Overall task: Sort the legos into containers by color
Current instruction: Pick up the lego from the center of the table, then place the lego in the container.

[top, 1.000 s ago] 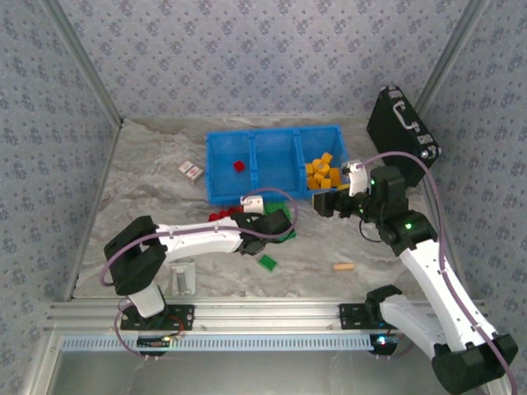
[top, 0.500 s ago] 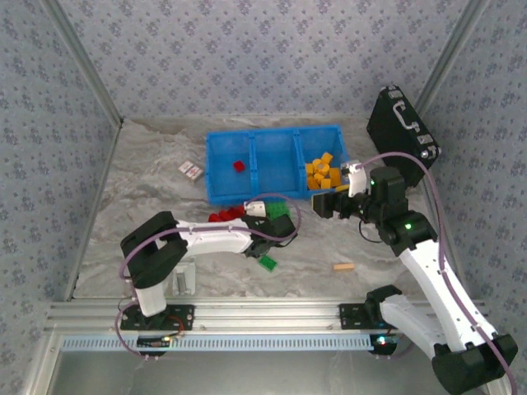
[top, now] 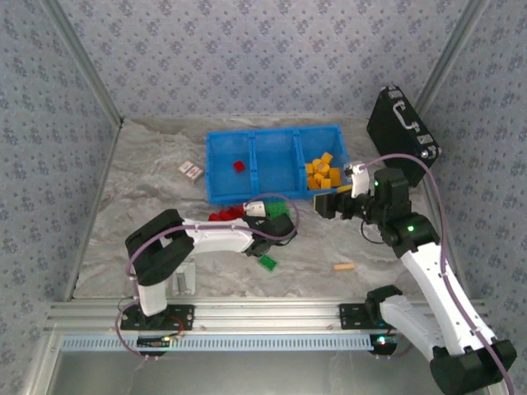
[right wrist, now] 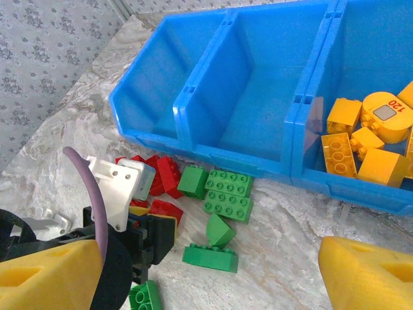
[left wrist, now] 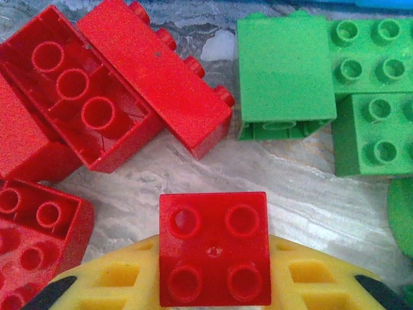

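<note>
Beside the long bright-blue three-bin plastic tray (right wrist: pixel 239 155), the left gripper (left wrist: pixel 213 284) is clamped on a small square red plastic brick (left wrist: pixel 214 255). The pads seem to catch it squarely, with the brick centred between them. The right gripper (right wrist: pixel 206 284) hangs wide open, empty.

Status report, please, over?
Left gripper shut on small red square plastic brick. Right gripper open, beside blue plastic bins. Other red and green bricks crowd close.

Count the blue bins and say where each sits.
3, joined in one row: left bin holds one red brick, middle bin shows nothing inside, right bin holds yellow bricks. None looks hidden.
</note>
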You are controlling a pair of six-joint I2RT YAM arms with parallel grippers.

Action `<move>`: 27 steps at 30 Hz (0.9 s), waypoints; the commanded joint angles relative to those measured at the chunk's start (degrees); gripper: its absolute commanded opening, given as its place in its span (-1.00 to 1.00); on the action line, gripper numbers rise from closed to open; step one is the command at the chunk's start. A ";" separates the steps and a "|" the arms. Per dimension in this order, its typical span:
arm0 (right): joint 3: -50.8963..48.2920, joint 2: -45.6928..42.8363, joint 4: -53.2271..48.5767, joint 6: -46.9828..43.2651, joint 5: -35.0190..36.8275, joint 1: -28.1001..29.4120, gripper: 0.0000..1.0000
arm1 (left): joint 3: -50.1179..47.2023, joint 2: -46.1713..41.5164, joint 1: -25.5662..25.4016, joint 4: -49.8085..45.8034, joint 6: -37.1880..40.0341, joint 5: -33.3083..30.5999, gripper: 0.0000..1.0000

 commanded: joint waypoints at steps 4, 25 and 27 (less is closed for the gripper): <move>-0.36 -0.11 0.51 0.59 -3.21 -1.72 0.77 | -0.62 0.15 1.06 -0.61 0.76 1.53 -0.54; -1.25 4.66 2.78 0.87 -5.65 -2.87 0.77 | 10.02 -11.98 16.42 0.78 29.98 0.84 -0.56; -1.07 4.99 2.80 0.79 -5.69 -2.91 0.77 | 10.83 -8.93 19.45 3.48 31.89 5.13 -0.56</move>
